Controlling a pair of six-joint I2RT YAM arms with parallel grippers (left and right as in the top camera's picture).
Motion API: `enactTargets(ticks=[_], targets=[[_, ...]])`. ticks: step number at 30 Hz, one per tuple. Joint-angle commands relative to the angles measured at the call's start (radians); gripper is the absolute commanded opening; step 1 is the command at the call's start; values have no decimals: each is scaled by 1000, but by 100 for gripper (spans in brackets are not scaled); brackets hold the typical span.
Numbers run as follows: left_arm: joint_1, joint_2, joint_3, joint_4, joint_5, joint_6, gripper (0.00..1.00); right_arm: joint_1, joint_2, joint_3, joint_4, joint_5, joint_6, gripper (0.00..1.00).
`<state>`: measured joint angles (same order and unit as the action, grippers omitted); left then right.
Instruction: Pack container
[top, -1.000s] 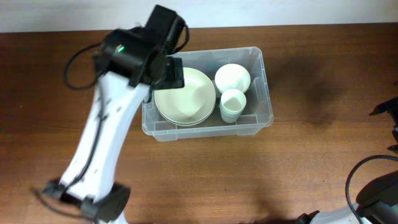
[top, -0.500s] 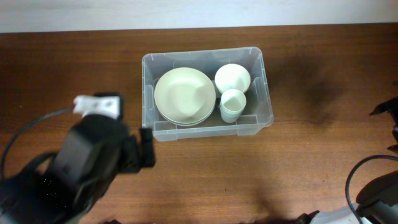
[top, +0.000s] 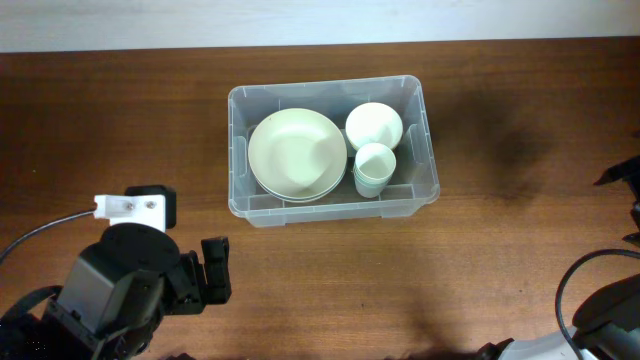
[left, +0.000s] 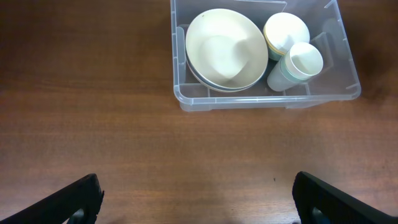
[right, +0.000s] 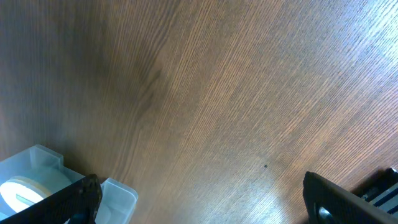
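Observation:
The container (top: 432, 150), a large clear plastic bin, stands at the table's middle back. It holds stacked pale plates (top: 297, 155), a white bowl (top: 374, 125) and stacked cups (top: 374, 168). My left gripper (top: 215, 283) hangs near the front left of the table, well short of the container, open and empty. In the left wrist view the container (left: 267, 102) lies ahead of the wide-open jaws (left: 199, 199). My right gripper (right: 199, 199) is open and empty over bare wood, with a container corner (right: 118, 194) at its lower left.
The table is dark brown wood (top: 520, 250). The right arm's black parts and cable (top: 615, 290) sit at the right edge. A pale wall strip (top: 320, 20) runs along the back.
My left arm has pulled back from over the container's left end to the table's front left. The plates, bowl and cups in the container have not moved.

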<state>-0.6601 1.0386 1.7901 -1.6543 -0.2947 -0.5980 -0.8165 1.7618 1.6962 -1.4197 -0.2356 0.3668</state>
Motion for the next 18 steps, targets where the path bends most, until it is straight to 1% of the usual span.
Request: enactTargets(ticks=[1, 5, 11, 13, 16, 18], targets=[[-5, -3, -27, 32, 7, 96, 99, -2, -3, -6, 0, 5, 9, 99], [-5, -2, -103, 149, 10, 295, 99, -2, -3, -6, 0, 5, 9, 99], [8, -15, -323, 402, 23, 481, 100, -2, -3, -6, 0, 5, 9, 99], [45, -43, -421, 509, 70, 569, 100, -2, -3, -6, 0, 5, 9, 99], [134, -108, -585, 679, 192, 706, 100, -2, -3, -6, 0, 5, 9, 99], [204, -158, -696, 792, 283, 758, 100, -2, -3, -6, 0, 5, 9, 99]])
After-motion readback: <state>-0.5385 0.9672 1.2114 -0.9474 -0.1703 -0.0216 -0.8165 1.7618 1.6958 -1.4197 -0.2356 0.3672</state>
